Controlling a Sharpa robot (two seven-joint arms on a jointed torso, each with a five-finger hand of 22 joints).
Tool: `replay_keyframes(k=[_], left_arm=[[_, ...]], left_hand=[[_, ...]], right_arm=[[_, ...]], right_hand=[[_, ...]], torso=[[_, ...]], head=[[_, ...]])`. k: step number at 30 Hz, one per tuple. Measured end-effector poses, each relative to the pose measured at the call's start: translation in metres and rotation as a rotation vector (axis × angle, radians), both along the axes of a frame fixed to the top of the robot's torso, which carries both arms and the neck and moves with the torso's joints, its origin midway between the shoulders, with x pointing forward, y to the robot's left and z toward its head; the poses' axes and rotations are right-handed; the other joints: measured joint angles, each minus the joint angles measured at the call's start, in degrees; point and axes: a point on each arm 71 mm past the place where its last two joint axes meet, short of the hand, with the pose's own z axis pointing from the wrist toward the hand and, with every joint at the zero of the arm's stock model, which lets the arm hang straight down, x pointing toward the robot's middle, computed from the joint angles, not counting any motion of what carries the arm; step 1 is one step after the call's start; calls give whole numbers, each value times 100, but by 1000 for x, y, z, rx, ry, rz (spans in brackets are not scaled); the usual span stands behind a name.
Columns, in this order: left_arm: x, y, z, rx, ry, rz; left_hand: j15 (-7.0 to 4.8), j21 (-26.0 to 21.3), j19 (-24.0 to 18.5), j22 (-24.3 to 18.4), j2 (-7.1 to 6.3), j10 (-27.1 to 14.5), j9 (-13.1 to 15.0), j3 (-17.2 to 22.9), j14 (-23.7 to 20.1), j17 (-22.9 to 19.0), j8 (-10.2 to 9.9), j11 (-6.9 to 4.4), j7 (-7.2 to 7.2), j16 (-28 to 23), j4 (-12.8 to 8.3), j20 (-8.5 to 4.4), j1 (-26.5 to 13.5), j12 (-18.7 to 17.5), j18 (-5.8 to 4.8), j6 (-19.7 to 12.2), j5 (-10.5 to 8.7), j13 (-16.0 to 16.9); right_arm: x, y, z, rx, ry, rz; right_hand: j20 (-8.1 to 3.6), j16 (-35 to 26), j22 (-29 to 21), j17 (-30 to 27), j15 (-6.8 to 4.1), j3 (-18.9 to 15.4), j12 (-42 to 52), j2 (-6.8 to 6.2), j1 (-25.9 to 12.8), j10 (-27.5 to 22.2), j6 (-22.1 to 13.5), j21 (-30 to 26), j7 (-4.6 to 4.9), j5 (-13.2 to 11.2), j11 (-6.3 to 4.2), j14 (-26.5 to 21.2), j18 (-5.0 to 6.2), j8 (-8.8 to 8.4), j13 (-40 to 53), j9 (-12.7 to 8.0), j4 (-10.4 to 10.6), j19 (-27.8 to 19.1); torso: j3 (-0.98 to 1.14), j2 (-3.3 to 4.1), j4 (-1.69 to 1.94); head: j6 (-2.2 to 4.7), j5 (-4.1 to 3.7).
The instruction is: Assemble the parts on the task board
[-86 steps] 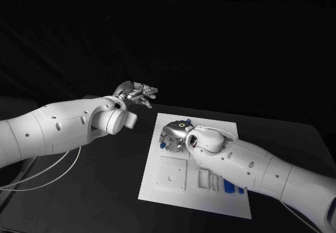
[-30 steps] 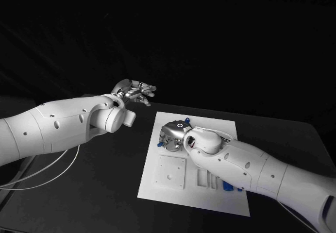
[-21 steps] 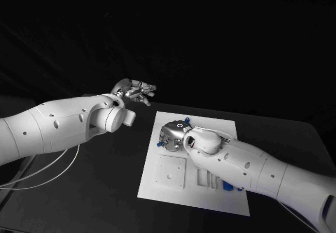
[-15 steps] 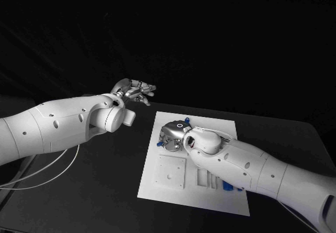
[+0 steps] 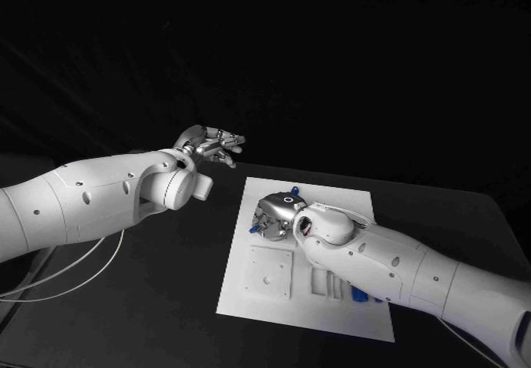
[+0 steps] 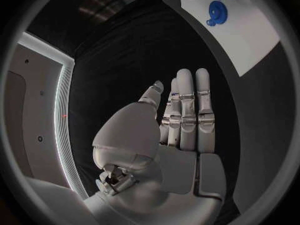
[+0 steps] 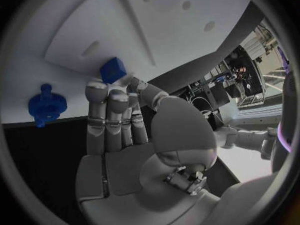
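A robot's right hand (image 5: 277, 216) works low over the far half of the white task board (image 5: 263, 307) on a black table (image 5: 166, 307), pinching a small blue block (image 7: 113, 69) between thumb and fingertips, as the right wrist view shows. The block hangs just above the board's surface, close beside a raised white plate (image 7: 181, 20) with round holes. A second blue piece, a round part with a knob (image 7: 46, 107), lies on the board near its far edge, apart from the held block; the left wrist view picks it out too (image 6: 217, 12).

The left hand (image 5: 212, 146) is raised off the table, beyond the board's far left corner and well clear of it. Its fingers are straight and lie side by side, the palm bare, grasping nothing.

On the near half of the board sit a square white plate (image 5: 269, 273) and, to its right, slotted white holders (image 5: 328, 283). More blue pieces (image 5: 362, 295) lie by the holders toward the board's near right corner, partly hidden by the right forearm.

The assembly looks to be at an early stage. One block is in hand and not yet seated, the round part lies loose on the board, and the pieces at the near right corner appear untouched. Whether any part is already fitted cannot be told from these views.
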Motion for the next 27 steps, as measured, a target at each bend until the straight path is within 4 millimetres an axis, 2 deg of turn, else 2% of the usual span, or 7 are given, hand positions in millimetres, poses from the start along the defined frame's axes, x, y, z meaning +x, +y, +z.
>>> replay_keyframes(k=[4, 9, 13, 18, 21, 26, 27], left_arm=[[0, 2, 0, 2, 0, 3], [0, 4, 0, 5, 0, 1], [0, 6, 0, 14, -3, -7], [-1, 9, 0, 36, -10, -33], [-3, 11, 0, 65, -16, -65], [-9, 12, -1, 157, -36, -170], [-11, 10, -1, 189, -41, -208]], left_hand=[[0, 0, 0, 0, -54, 0, 0, 36, 0, 6, 0, 0, 17, 0, -36, 0, 54, 0, 0, 17, 0, 0], [0, 0, 0, 39, -42, 1, -14, 81, 0, 21, -24, -1, -10, 0, -152, 0, 149, -63, 0, 155, -22, 0], [0, 57, 0, 129, -23, -9, -14, 111, 0, 46, -223, 9, -37, 0, -205, 0, 221, -174, 0, 409, -52, -6], [-32, 110, 0, 285, -65, 164, -18, 110, 32, 116, -640, -42, -87, 93, -238, 0, 263, -327, -1, 790, -73, -6], [-77, 175, 2, 355, -95, 292, -2, 111, 77, 158, -741, -82, -128, 165, -317, -2, 341, -357, 0, 995, -73, -6], [-183, 336, 136, 527, -148, 688, 51, 114, 295, 271, -939, -185, -227, 370, -431, -136, 395, -445, 0, 1364, -73, -6], [-201, 393, 154, 604, -148, 816, 83, 98, 313, 312, -1076, -211, -242, 416, -447, -154, 395, -563, -1, 1472, -91, -6]], right_arm=[[1, -9, 2, 74, 67, -37], [5, -18, 12, 170, 142, -81], [8, -27, 19, 229, 195, -112], [12, -41, 29, 281, 255, -141], [14, -53, 33, 296, 291, -157], [18, -76, 35, 298, 353, -193], [19, -82, 34, 295, 369, -203]], right_hand=[[0, 6, 0, 8, -1, -43, 21, 39, -39, 10, 21, 42, -7, 44, -9, 1, 0, 0, 33, 0, -43, 0], [0, 6, 0, 34, -1, -107, 21, 68, -69, 10, 65, 42, -11, 45, -9, 1, 0, -1, 42, -2, -107, 0], [0, 6, 0, 46, -4, -134, 21, 70, -67, 10, 66, 42, -11, 47, -9, -2, 0, -1, 48, -2, -133, 0], [0, 6, 0, 46, -21, -153, 21, 98, -38, 10, 66, 42, -11, 67, -9, -20, 0, -1, 48, -4, -153, 0], [0, 6, 0, 46, -21, -172, 21, 116, -55, 10, 66, 42, -11, 67, -9, -20, 0, -3, 47, -5, -135, 0], [0, 6, 0, 62, -21, -189, 21, 129, -68, 10, 66, 42, -11, 114, -9, -20, 0, -17, 59, -5, -151, 0], [1, 6, 0, 62, -21, -189, 21, 129, -68, 10, 65, 42, -11, 147, -9, -20, 0, -18, 59, -5, -152, 0]], torso=[[-1, -3, -3], [3, -7, -11], [5, -8, -14], [9, -12, -14], [9, -14, -15], [9, -20, -26], [9, -23, -31]], head=[[9, -8], [30, -14], [54, -26], [83, -36], [121, -43], [194, -62], [206, -65]])
